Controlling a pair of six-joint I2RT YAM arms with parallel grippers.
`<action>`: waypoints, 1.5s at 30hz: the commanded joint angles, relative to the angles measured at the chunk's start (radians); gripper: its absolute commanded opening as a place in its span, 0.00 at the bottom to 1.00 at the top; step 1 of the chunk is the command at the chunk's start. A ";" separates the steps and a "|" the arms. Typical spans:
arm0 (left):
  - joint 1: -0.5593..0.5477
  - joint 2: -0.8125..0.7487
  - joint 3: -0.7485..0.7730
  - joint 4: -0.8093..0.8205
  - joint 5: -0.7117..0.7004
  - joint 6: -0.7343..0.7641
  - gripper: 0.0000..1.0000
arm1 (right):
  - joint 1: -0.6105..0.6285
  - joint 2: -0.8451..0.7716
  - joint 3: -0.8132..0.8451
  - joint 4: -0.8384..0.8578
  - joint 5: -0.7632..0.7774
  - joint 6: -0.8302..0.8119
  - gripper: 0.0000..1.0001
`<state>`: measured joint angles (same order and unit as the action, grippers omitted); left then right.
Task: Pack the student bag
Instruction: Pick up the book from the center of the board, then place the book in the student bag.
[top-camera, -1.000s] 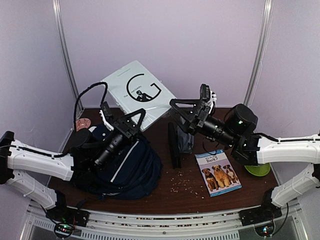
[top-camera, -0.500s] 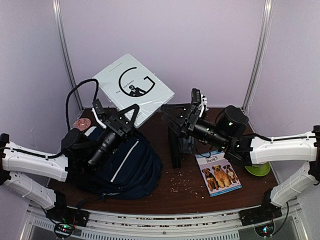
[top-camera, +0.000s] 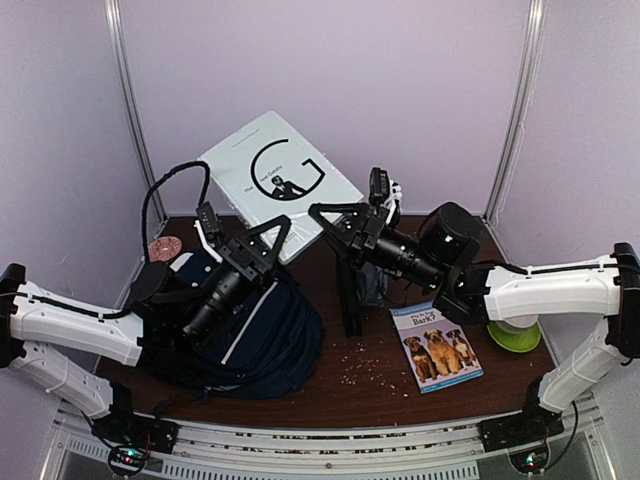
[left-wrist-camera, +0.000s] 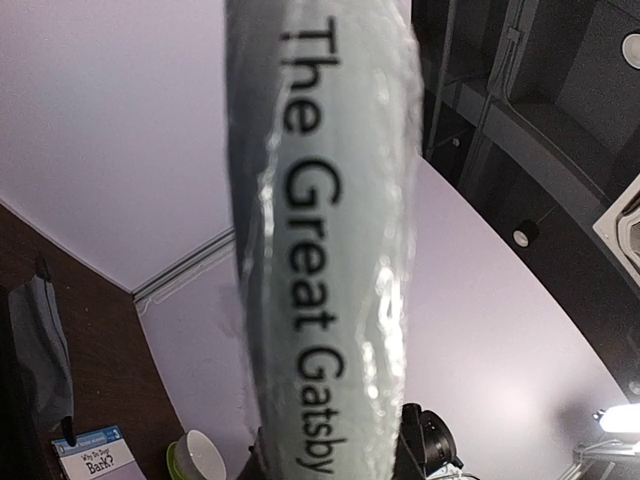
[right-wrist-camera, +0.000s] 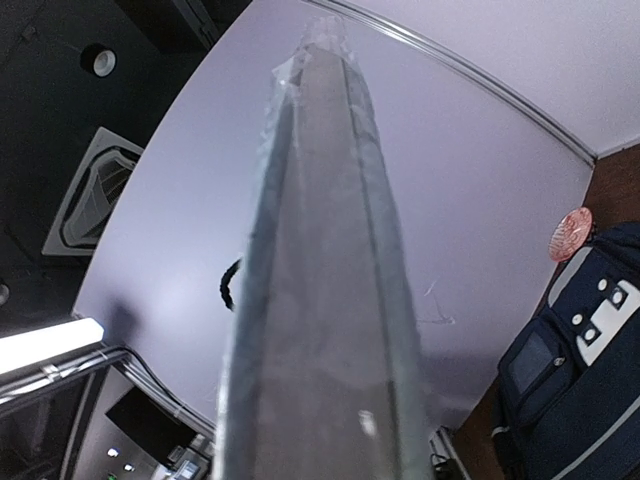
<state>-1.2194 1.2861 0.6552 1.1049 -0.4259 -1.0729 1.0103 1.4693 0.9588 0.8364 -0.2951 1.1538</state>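
The large navy-blue fabric backpack (top-camera: 268, 345) with white trim stripes lies slumped at the left of the dark wooden table (top-camera: 340, 395), half under the left arm, and nothing is going into it yet. We can't tell from here whether its mouth is unzipped, because the arm covers it.

Right above it, the left gripper (top-camera: 248, 236) is clenched on the spine of the big white plastic-wrapped paperback (top-camera: 272, 168), which hangs tilted in the air over the bag. Its wrist view is filled with the spine (The Great Gatsby, plain as day).

And here's the news: the right arm has swung in from the right over the last second, and the right gripper (top-camera: 332, 220) now sits at the paperback's lower right corner. Its wrist view looks straight along the page edge. Its fingers don't show there, so we cannot tell whether they have bitten down or only straddle the edge.

We read this as the right gripper taking the paperback over from the left before it is fed down into the backpack.

Further right, the glossy dog book (top-camera: 436, 345) waits flat on the table.
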 joint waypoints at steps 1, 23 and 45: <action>-0.005 -0.007 0.045 0.154 0.022 0.027 0.00 | 0.006 -0.006 0.001 0.105 -0.007 0.017 0.15; -0.024 -0.134 0.391 -2.056 -0.242 0.243 0.98 | -0.049 -0.669 -0.285 -0.918 0.355 -0.506 0.00; -0.026 0.363 0.474 -1.979 -0.124 0.443 0.98 | -0.053 -0.886 -0.408 -0.992 0.344 -0.441 0.00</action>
<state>-1.2720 1.6531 1.1389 -0.8879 -0.5560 -0.6407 0.9623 0.6308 0.5358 -0.2886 0.0525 0.7074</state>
